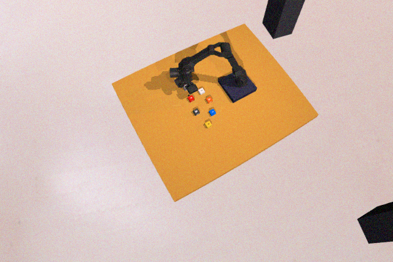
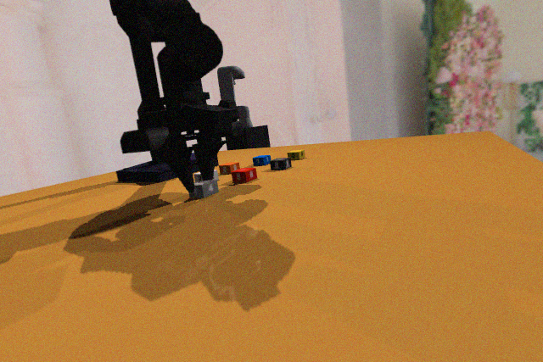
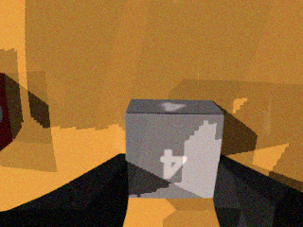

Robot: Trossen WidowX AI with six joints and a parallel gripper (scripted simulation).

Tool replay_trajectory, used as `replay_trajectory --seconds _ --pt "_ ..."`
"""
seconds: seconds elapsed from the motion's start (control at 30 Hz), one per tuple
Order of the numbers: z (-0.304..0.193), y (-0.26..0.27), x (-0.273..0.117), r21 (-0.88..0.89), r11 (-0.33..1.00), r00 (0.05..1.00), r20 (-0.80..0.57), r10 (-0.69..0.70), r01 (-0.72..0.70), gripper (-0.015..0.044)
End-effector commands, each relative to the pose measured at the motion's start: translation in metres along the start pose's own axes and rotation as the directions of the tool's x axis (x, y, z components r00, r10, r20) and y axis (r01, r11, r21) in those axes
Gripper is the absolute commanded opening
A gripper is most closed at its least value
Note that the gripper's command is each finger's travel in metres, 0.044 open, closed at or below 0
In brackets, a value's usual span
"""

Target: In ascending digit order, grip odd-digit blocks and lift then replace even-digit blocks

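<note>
Nearest the observer, the grey block (image 1: 183,87) (image 2: 207,189) (image 3: 172,151) sits on the table (image 1: 177,173) (image 2: 350,261) (image 3: 95,47), upright, with a pale 4 legible on its side. No gap beneath it can be made out.

The claw (image 1: 187,89) (image 2: 200,186) (image 3: 170,165) is partly closed, at roughly a third of its range, with one dark finger against each of two opposite sides of the grey block. Finding: the block is gripped. The arm (image 1: 199,56) (image 2: 148,12) reaches over with the claw pointing down.

Near the grey block and clear of the claw's fingers is the red block (image 1: 190,98) (image 2: 243,175) (image 3: 4,113), only its edge showing in the wrist view. The white block (image 1: 201,91) (image 2: 214,175) stands just behind the grey one, partly hidden in the exterior view.

Next come the orange block (image 1: 209,99) (image 2: 229,168) and the black block (image 1: 196,111) (image 2: 280,164), then the blue block (image 1: 212,112) (image 2: 261,159) and the yellow block (image 1: 208,124) (image 2: 295,155). All stand apart on the table. Their digits are too small to read with confidence.

Well beyond the table, pink flowers (image 2: 469,73) appear, blurred.
</note>
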State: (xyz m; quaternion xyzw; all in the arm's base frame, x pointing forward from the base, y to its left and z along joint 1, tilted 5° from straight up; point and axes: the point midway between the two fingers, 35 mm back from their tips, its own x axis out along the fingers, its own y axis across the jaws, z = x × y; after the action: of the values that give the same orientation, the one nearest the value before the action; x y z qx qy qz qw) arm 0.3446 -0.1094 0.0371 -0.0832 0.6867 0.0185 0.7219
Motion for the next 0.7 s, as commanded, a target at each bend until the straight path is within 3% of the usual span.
replay_trajectory --seconds 0.0,0.67 --pt "0.0002 0.0004 0.0004 -0.003 1.000 1.000 0.002 0.003 -0.003 0.0120" --pt "0.0003 0.0003 -0.0042 -0.003 1.000 1.000 0.002 0.003 -0.003 0.0120"
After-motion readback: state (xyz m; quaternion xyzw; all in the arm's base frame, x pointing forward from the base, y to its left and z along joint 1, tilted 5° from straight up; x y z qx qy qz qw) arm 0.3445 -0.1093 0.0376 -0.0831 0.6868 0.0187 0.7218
